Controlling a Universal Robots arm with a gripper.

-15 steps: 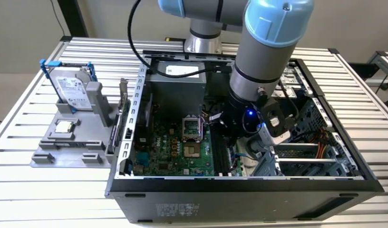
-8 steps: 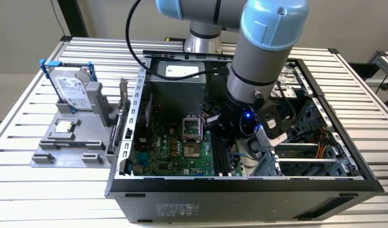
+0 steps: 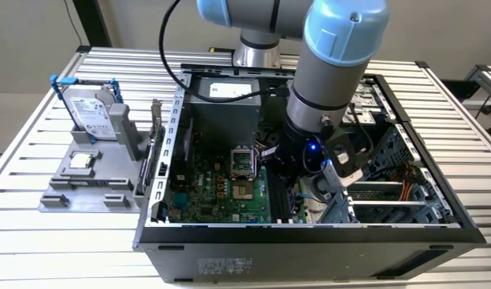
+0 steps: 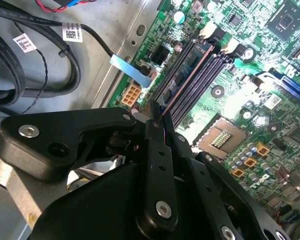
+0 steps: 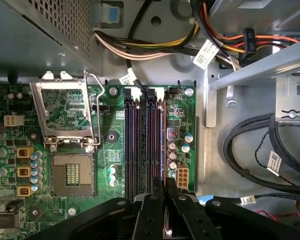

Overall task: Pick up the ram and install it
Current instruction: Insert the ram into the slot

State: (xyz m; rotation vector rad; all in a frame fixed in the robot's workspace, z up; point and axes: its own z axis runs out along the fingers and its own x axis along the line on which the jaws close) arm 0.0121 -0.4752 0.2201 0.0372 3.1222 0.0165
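The ram [image 4: 186,76] is a thin stick seen edge-on, standing upright along the outermost of the memory slots [image 5: 140,145] on the green motherboard [image 3: 221,186]. In the first wrist view the ram [image 5: 163,142] runs as a narrow line away from the fingers. My gripper [image 4: 157,117] is down inside the open computer case [image 3: 310,232], its black fingers pinched together on the near end of the stick. In the first wrist view the gripper [image 5: 165,189] sits over the slot's end. The exterior view shows the gripper [image 3: 298,180] low over the board.
An open processor socket [image 5: 72,172] with its raised frame [image 5: 65,115] lies beside the slots. Cable bundles [image 5: 250,150] and a drive cage [image 3: 390,192] crowd the other side. The power supply [image 3: 225,102] stands behind. Outside the case, a grey stand [image 3: 89,192] holds a hard drive [image 3: 93,114] and a processor chip [image 3: 82,160].
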